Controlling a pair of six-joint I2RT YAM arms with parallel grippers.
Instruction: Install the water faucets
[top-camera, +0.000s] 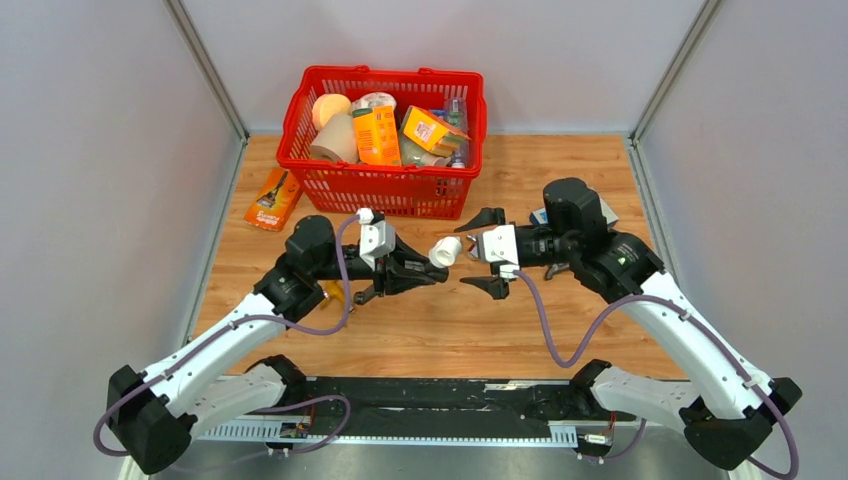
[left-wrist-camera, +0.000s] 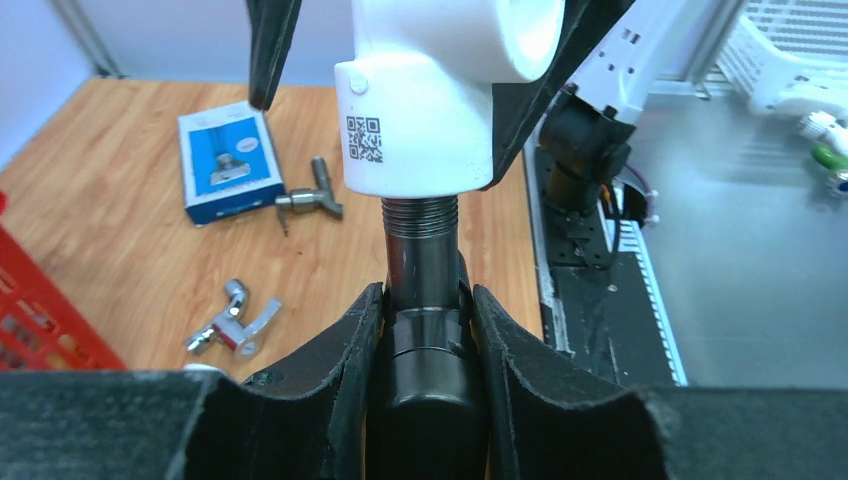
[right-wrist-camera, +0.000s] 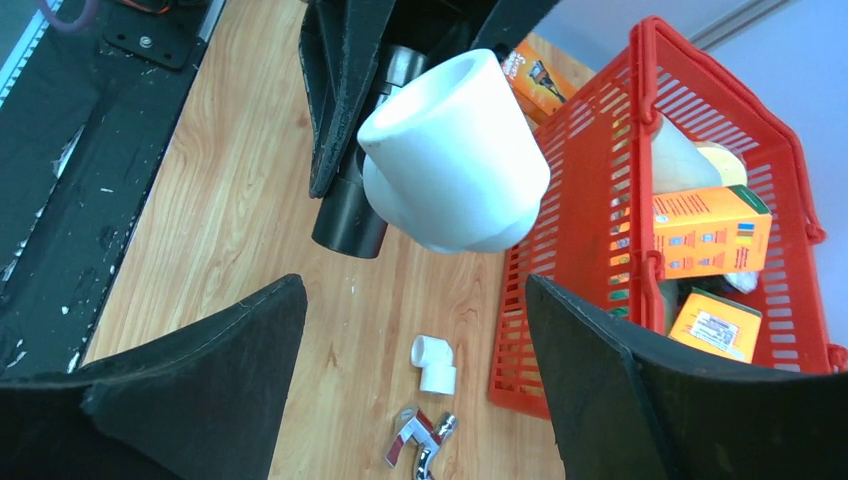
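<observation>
From above, the left gripper (top-camera: 425, 268) reaches toward the middle of the table (top-camera: 420, 330), in front of the red basket (top-camera: 385, 190). A white fitting (top-camera: 445, 250) sticks out past its tips. The right gripper (top-camera: 472, 252) faces it nose to nose, jaws spread wide on either side of that fitting and not touching it, as far as I can see. It looks posed to take hold and turn.

Through the left wrist camera, the fingers (left-wrist-camera: 350, 350) are clamped on the dark grey faucet (left-wrist-camera: 420, 250), gripping its tube just below the thread. The threaded end enters the fitting with a few turns bare, so I judge the joint only partly screwed home. Holding near the thread should steady the tube against twisting. A blue box (left-wrist-camera: 230, 165) and a chrome tap (left-wrist-camera: 235, 325) lie on the wood beyond.

Through the right wrist camera, both fingers (right-wrist-camera: 200, 380) stand well apart, with the fitting in the gap ahead and its open mouth toward the lens. A small white elbow (right-wrist-camera: 435, 362) lies loose beside the basket.
</observation>
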